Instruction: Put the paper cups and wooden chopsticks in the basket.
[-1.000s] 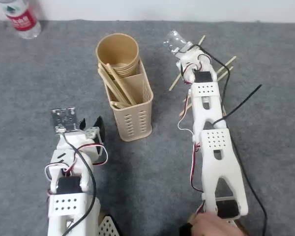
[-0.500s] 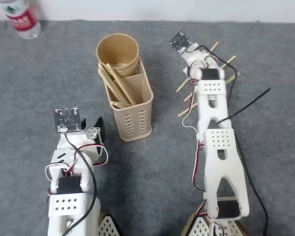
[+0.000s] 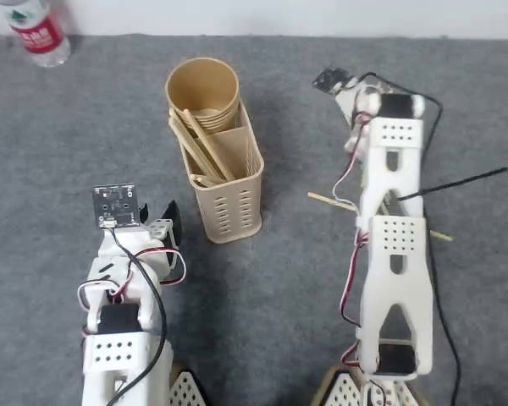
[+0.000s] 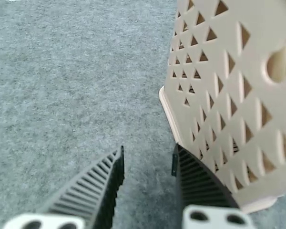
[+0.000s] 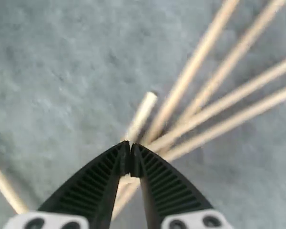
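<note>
While the left gripper [image 4: 148,151] sits parted beside the basket [image 4: 229,95], the right gripper [image 5: 130,158] — arm outstretched — is clenched shut over chopsticks [image 5: 229,98].

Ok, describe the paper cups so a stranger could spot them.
Find the tan perforated basket standing on the grey mat. The paper cups are nested at its far end, round and open-mouthed, unlike the thin chopsticks leaning beside them.

Cups [image 3: 202,89] and chopsticks [image 3: 205,152] in basket [image 3: 229,194]
Tan cups are nested upright at one end, with the chopsticks slanted beside them; loose chopsticks [image 5: 214,109] are seen fanned out flat outside it.
</note>
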### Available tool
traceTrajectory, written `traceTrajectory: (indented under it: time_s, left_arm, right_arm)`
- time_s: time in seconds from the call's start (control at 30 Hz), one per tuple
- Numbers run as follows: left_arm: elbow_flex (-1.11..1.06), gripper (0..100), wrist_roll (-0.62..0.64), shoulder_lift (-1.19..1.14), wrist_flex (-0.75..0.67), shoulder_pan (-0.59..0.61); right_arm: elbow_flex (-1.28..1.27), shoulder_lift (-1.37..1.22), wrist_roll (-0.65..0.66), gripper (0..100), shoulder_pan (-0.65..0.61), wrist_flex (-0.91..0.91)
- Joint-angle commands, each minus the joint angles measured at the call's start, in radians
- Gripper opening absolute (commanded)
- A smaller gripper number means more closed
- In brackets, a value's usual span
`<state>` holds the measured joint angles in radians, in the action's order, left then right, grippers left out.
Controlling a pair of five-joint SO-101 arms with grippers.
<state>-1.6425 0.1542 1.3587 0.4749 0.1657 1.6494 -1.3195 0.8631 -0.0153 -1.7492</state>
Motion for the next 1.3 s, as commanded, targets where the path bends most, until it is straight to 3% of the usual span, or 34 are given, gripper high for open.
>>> traceTrajectory:
  time_s: [0.0, 0.17, 0.33, 0.5, 0.83, 1.27]
  left_arm:
    - [0.013, 17, -0.009, 0.011, -0.002, -0.006]
    - [0.013, 17, -0.011, 0.011, -0.002, -0.008]
    - [0.012, 17, -0.011, 0.011, -0.002, -0.006]
    - [0.012, 17, -0.012, 0.011, 0.000, -0.006]
    - [0.012, 17, -0.012, 0.011, 0.000, -0.006]
    - [0.012, 17, -0.012, 0.011, 0.000, -0.006]
  right_arm:
    - [0.035, 0.173, 0.005, 0.8, 0.050, -0.035]
    - [0.034, 0.340, -0.146, 1.6, 0.079, -0.012]
    - [-0.002, 0.348, -0.359, 18.0, 0.068, 0.007]
    - [-0.147, 0.358, -0.496, 17.6, 0.033, 0.010]
    - [-0.284, 0.325, -0.586, 17.7, 0.028, 0.042]
    - [-0.325, 0.153, -0.578, 17.7, 0.084, 0.097]
